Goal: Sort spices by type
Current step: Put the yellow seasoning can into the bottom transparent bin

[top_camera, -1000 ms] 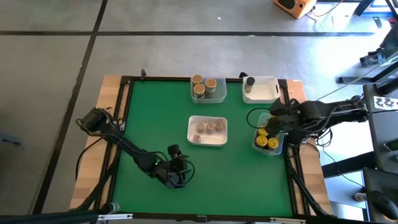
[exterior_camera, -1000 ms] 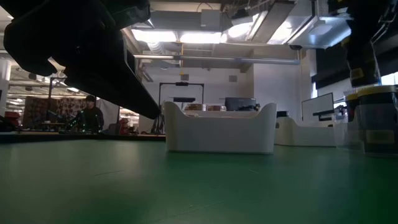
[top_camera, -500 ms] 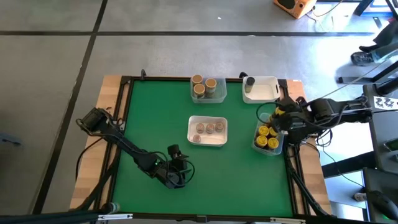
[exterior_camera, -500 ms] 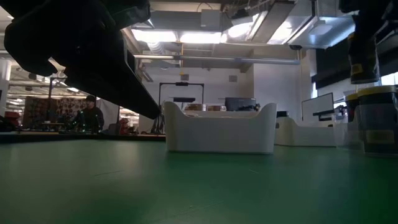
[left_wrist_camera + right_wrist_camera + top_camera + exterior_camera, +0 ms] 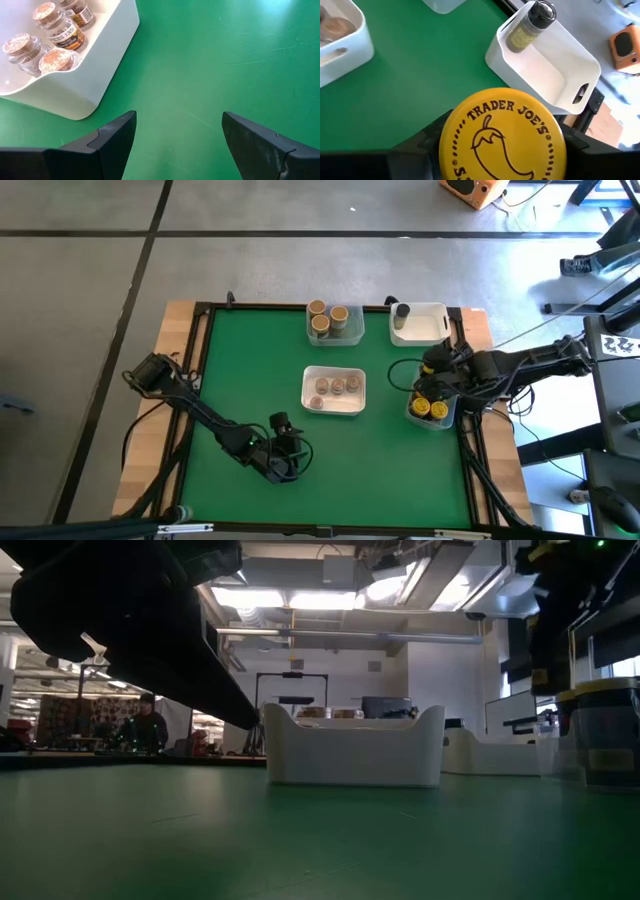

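My right gripper point(image 5: 432, 373) is at the far end of the clear tray point(image 5: 446, 418) by the table's right edge, shut on a yellow-lidded spice jar point(image 5: 502, 137). Four more yellow-lidded jars point(image 5: 437, 409) stand in that tray. My left gripper point(image 5: 177, 135) is open, low over the green table near its near edge, with the white centre tray point(image 5: 107, 75) of cork-topped jars point(image 5: 52, 22) ahead of it. Three tan-lidded jars point(image 5: 322, 319) stand in the far clear tray. One dark-lidded jar point(image 5: 527, 27) leans in the far white tray point(image 5: 420, 324). My right gripper holds the yellow-lidded jar pinched between its two fingers point(image 5: 415, 147), one on each side just under the round lid point(image 5: 470, 117). The jar is upright, lid facing up. The lid hides the body and base, so I cannot tell whether it stands in the tray.
A raised dark frame and wooden border point(image 5: 185, 340) run round the green table. The trays fill the far and right parts. Bare green surface point(image 5: 240, 370) lies on the left half. My left arm point(image 5: 200, 415) lies across the near left area.
My right gripper, still shut on the yellow-lidded jar, swung toward the table's far right corner and then back toward the left, ending over the far end of the clear tray. The left arm kept still.
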